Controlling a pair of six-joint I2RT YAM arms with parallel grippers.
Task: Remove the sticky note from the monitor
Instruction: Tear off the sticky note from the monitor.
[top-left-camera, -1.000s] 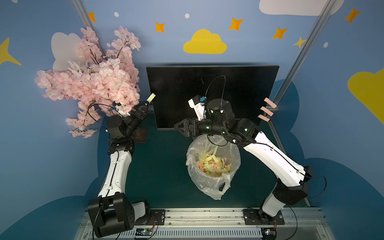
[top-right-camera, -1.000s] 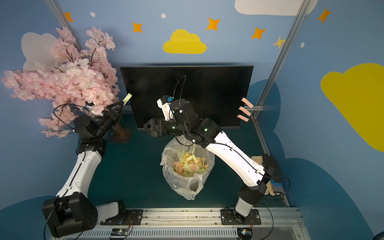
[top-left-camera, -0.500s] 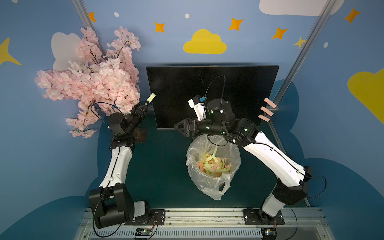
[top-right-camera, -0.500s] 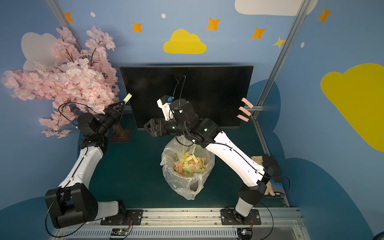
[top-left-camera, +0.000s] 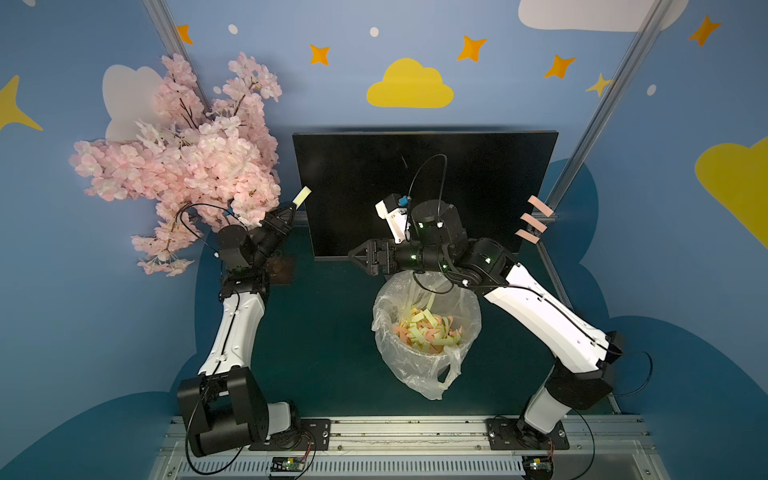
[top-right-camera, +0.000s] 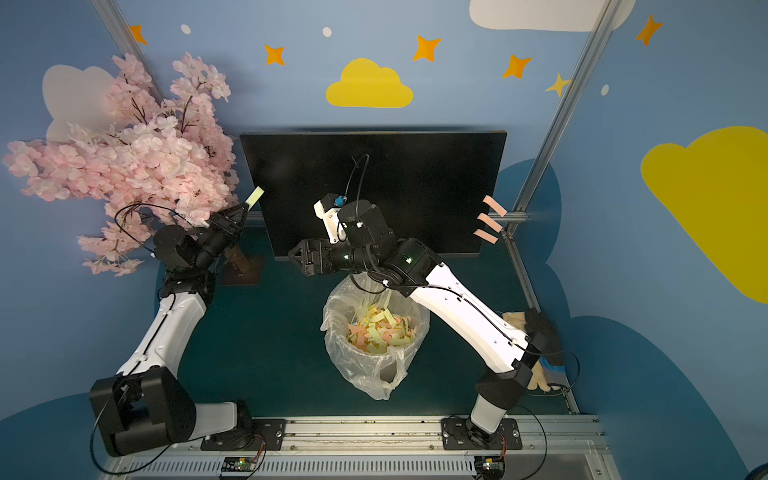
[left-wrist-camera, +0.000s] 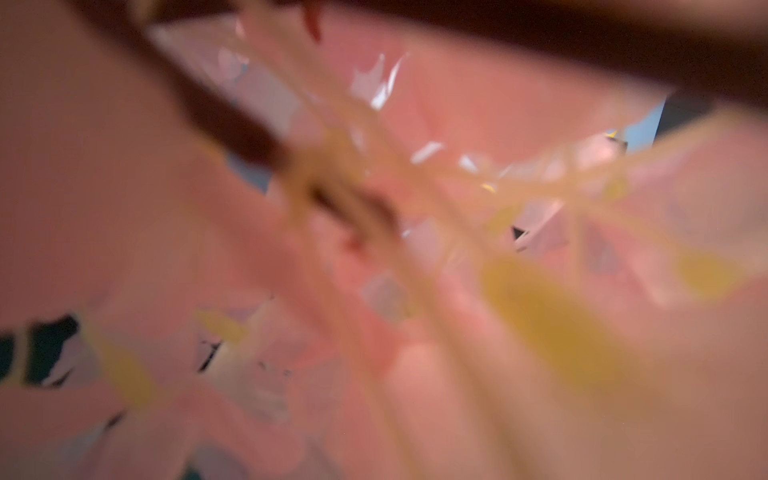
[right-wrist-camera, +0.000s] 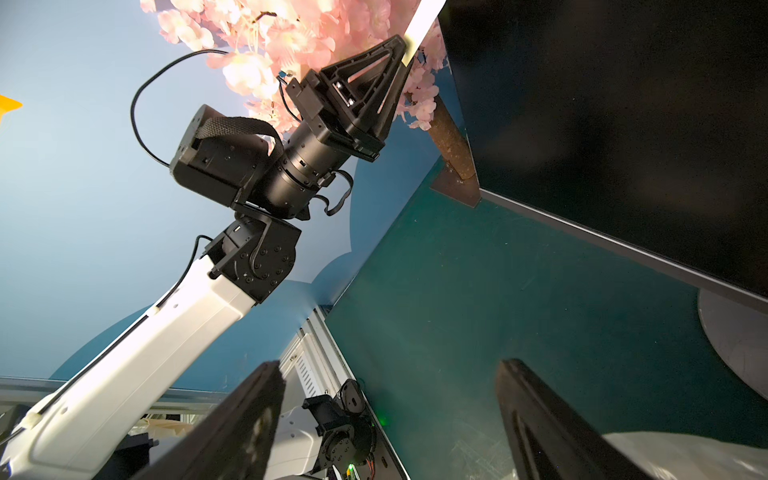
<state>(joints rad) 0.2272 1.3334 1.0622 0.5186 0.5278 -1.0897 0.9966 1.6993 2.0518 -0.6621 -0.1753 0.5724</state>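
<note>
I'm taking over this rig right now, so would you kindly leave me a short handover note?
Left gripper: shut on the yellow sticky note at the monitor's left edge. The note is not yet pulled away.
Right gripper: open and empty, near the lined bin, in front of the monitor.
Done: many discarded notes lie in the bin.
Left: peel the yellow note off and bin it. Three pink notes stick to the monitor's right edge.
Caution: pink blossoms block the left wrist view.
</note>
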